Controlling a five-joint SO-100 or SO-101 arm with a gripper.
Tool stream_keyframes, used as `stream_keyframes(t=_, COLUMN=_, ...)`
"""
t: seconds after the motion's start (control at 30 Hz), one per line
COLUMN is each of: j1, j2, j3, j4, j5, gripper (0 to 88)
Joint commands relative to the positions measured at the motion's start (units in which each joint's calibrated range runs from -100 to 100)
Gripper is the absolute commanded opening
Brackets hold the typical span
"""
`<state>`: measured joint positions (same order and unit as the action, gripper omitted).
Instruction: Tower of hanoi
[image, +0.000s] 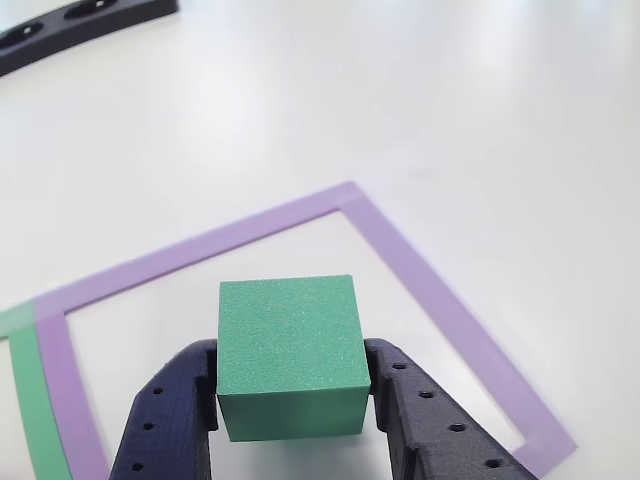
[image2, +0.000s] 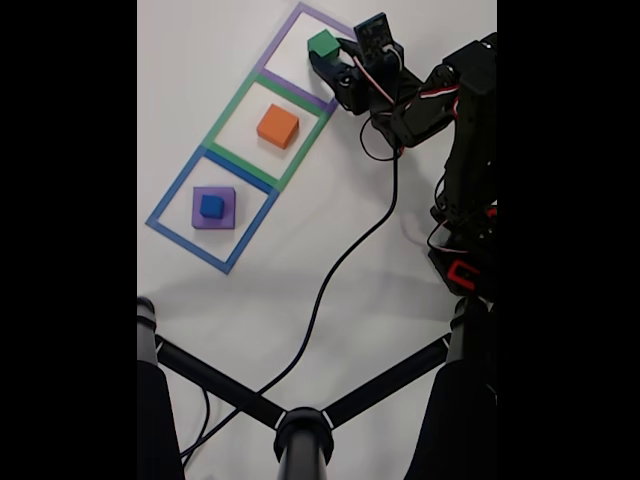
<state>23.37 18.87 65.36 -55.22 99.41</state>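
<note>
In the other view, the dark blue gripper (image: 290, 400) clamps the green block (image: 289, 355) from both sides, a finger (image: 175, 415) pressed to each flank. The block is matte, grainy foam with crisp edges, and sits inside the purple tape outline (image: 440, 310); whether it rests on the white table (image: 400, 100) or hangs just above it is hard to judge from here. Beyond the purple tape outline, at the far left corner, lies a black bar (image: 70, 25) with round holes.

In the fixed view, the salmon-orange block (image2: 278, 126) sits in the green outline (image2: 225, 118) next to the purple one, and past that the small blue cube (image2: 211, 206) rests on the flat purple block (image2: 225, 218) within the blue outline (image2: 170, 195).
</note>
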Motion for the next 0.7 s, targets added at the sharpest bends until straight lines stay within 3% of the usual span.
stream_keyframes(t=0.0, j1=-0.99, j2=-0.12, j3=-0.35, j4=-2.37, j5=0.59, gripper=8.1)
stream_keyframes(t=0.67, j1=-1.53, j2=3.89, j3=-0.53, j4=-6.34, j5=0.59, gripper=14.3)
